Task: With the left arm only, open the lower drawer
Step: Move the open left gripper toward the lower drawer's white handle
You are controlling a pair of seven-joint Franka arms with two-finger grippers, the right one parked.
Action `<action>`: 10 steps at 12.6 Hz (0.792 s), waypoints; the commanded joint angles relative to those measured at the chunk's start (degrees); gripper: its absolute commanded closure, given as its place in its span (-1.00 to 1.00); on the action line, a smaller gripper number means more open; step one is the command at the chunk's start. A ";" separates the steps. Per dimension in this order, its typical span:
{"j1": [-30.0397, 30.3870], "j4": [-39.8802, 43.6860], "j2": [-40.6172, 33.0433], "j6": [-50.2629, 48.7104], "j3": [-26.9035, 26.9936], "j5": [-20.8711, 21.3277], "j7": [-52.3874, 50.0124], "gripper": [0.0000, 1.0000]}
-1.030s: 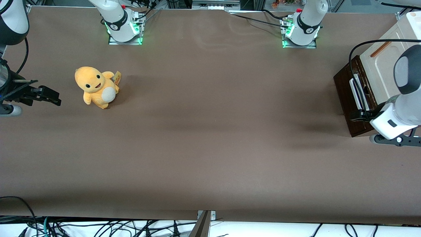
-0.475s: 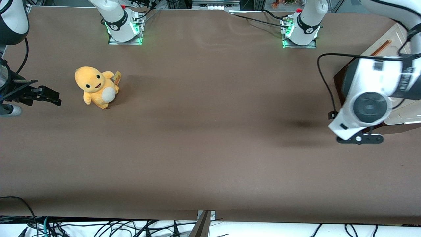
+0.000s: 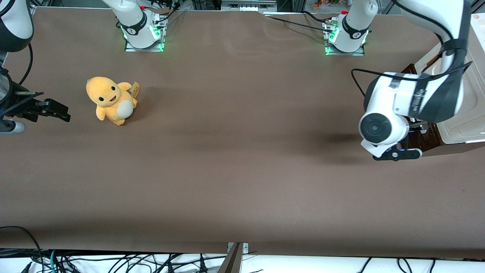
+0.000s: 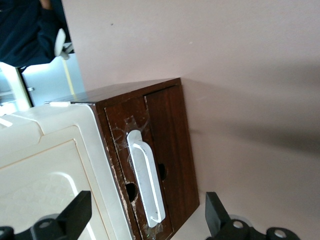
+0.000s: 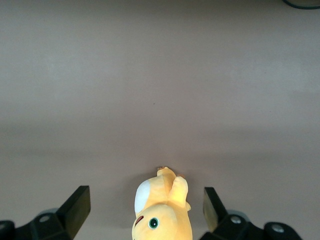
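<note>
The lower drawer (image 4: 170, 150) is a dark brown wooden front with a finger hole, under the cream panel (image 4: 45, 165) of a small cabinet. It looks pushed in, its front about level with the dark case. My left arm (image 3: 413, 98) hangs in front of the drawer, its white wrist (image 3: 380, 129) covering most of the drawer in the front view, where only a dark brown strip (image 3: 428, 139) shows. My gripper (image 4: 145, 220) is open and faces the drawers from a short way off, its black fingers (image 4: 75, 215) wide apart and touching nothing.
The cabinet (image 3: 468, 117) stands at the working arm's end of the table. A yellow plush toy (image 3: 111, 100) sits toward the parked arm's end. A black cable (image 3: 356, 76) loops off the left arm's wrist.
The left arm's wrist has swung away from the cabinet toward the table's middle and turned. It now stands in front of the drawer and hides it in the front view.
</note>
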 commanded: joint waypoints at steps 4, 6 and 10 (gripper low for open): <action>-0.29 -5.50 0.56 -2.51 -2.06 7.02 -7.88 -1.00; -0.29 -7.43 1.26 -3.58 -2.68 9.39 -10.67 -1.00; -0.46 -10.16 3.10 -3.58 -2.77 11.51 -20.16 -1.00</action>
